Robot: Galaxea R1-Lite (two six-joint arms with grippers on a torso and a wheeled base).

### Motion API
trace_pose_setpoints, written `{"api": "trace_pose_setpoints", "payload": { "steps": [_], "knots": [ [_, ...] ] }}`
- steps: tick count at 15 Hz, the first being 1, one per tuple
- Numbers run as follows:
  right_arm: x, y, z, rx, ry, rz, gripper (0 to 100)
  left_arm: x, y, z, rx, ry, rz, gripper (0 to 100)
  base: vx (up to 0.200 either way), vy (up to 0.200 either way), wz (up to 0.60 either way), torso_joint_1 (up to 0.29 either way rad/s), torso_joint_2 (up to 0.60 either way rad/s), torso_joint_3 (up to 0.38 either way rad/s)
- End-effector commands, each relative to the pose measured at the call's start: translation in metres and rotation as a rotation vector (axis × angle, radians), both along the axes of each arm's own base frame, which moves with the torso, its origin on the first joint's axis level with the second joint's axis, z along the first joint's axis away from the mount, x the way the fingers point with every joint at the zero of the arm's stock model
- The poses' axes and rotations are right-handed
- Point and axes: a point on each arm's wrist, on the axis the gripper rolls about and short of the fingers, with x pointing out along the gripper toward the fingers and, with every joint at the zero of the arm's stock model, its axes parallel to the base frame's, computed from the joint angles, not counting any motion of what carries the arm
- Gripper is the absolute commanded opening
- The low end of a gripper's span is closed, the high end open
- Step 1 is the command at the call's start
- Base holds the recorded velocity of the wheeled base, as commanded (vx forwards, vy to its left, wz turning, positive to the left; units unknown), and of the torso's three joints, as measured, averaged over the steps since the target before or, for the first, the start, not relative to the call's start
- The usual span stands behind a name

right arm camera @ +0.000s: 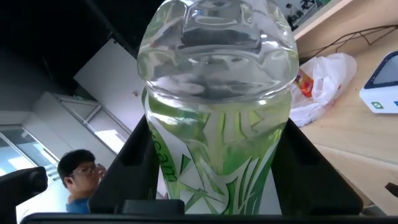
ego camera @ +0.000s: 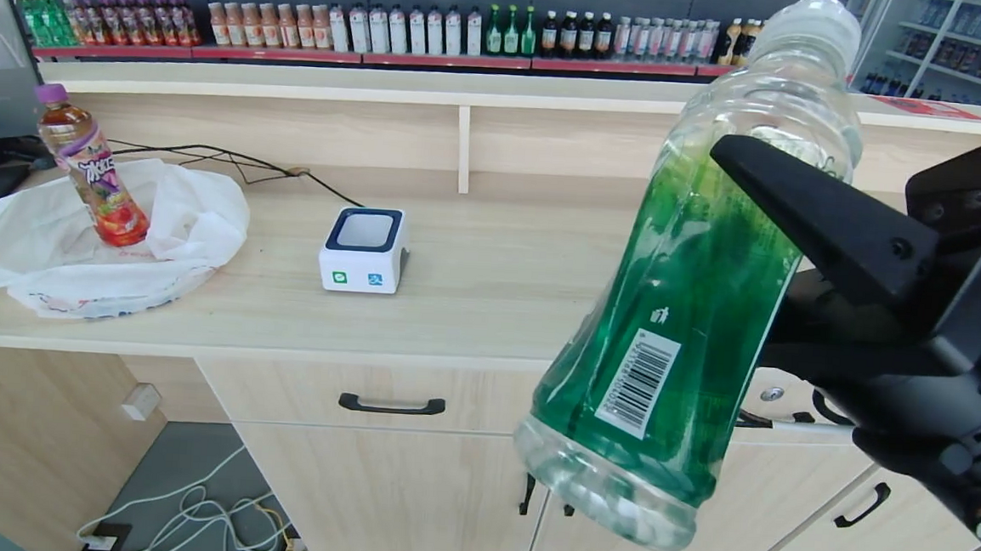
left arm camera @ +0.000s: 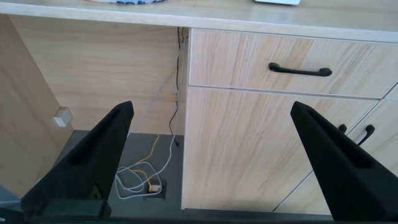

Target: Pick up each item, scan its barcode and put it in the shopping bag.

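My right gripper is shut on a clear bottle with a green label, held tilted in the air in front of the counter, its barcode facing the head camera. In the right wrist view the bottle sits between the two fingers. The white barcode scanner stands on the counter's middle. A white shopping bag lies at the counter's left with a red tea bottle standing upright on it. My left gripper hangs open at about the height of the counter top, facing the cabinet front, with nothing between its fingers.
The wooden counter has a raised back ledge and drawers beneath. A black cable runs along the counter behind the bag. Shelves of drinks line the back wall. Loose cables lie on the floor.
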Motion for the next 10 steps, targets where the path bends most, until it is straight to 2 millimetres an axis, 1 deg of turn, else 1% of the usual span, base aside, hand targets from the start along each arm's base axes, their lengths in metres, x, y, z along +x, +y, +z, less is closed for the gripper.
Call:
{"api": "trace_pose_setpoints", "payload": {
  "steps": [1,4,6,10],
  "knots": [
    [-0.005,-0.002,0.002,0.008,-0.008,0.008,0,0.0,0.0,0.0,0.0,0.0,0.0,100,0.0,0.0,0.0,0.0,0.0,0.0],
    [-0.007,-0.003,0.004,0.012,-0.013,0.012,0,0.0,0.0,0.0,0.0,0.0,0.0,100,0.0,0.0,0.0,0.0,0.0,0.0],
    [-0.014,-0.003,0.008,0.024,-0.024,0.035,0,0.0,0.0,0.0,0.0,0.0,0.0,100,0.0,0.0,0.0,0.0,0.0,0.0],
    [-0.017,-0.003,0.005,0.017,-0.019,0.042,0,0.0,0.0,0.0,0.0,0.0,0.0,100,0.0,0.0,0.0,0.0,0.0,0.0]
  ]
}}
